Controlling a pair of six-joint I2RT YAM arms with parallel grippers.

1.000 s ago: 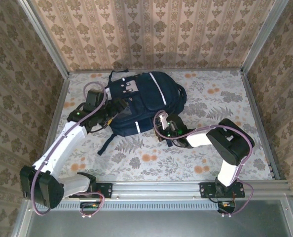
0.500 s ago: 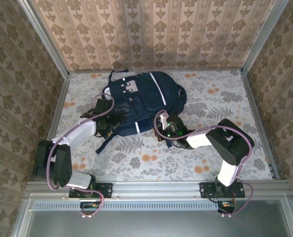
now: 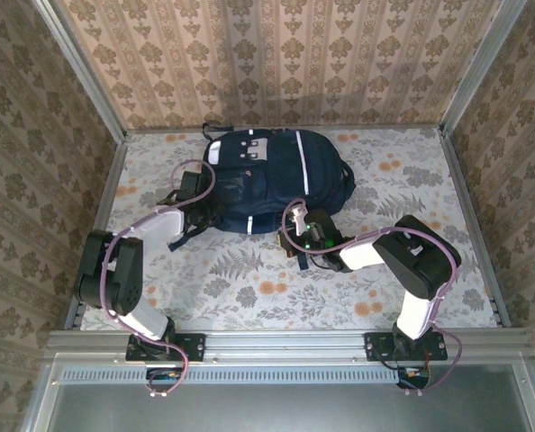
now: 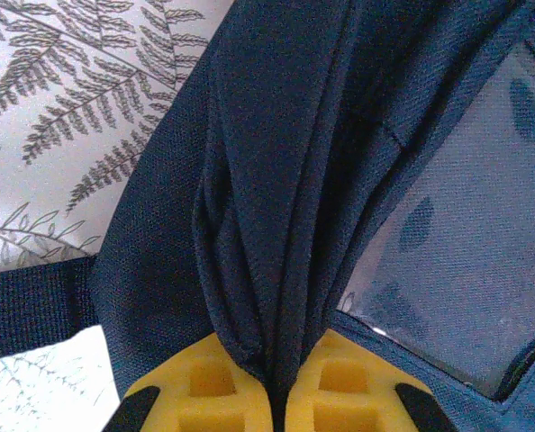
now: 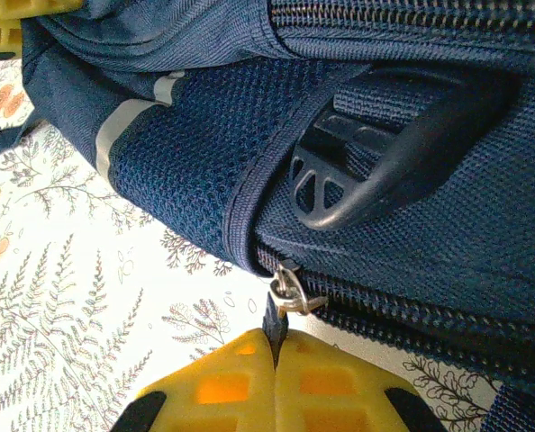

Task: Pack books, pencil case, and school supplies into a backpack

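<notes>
Shifted over the last second: backpack swung round and pushed toward the far edge of the table; left arm folded back, elbow out by the left edge; left gripper gone from wide open to clamped.

Nearest the rail, right gripper shut tight, yellow fingers pressed flat together and pinching the dark tab that hangs from the metal zipper pull at the backpack's near edge. Just past it, left gripper closed on a bunched fold of navy backpack fabric, nothing but cloth between its pads.

Hard to make out: finger bases of both grippers cut off by the bottom of the wrist views; from above, jaws buried under wrists and cables. Cannot tell how far the zip runs open beyond the pull, nor what lies inside the bag.

Around the grips: black plastic buckle sitting on the mesh side panel above the pull, grey reflective stripe off to its left, pale grey patch right of the pinched fold, dark strap trailing flat across the floral table cover. Backpack lying front-up against the far edge, left of centre, between both wrists.
</notes>
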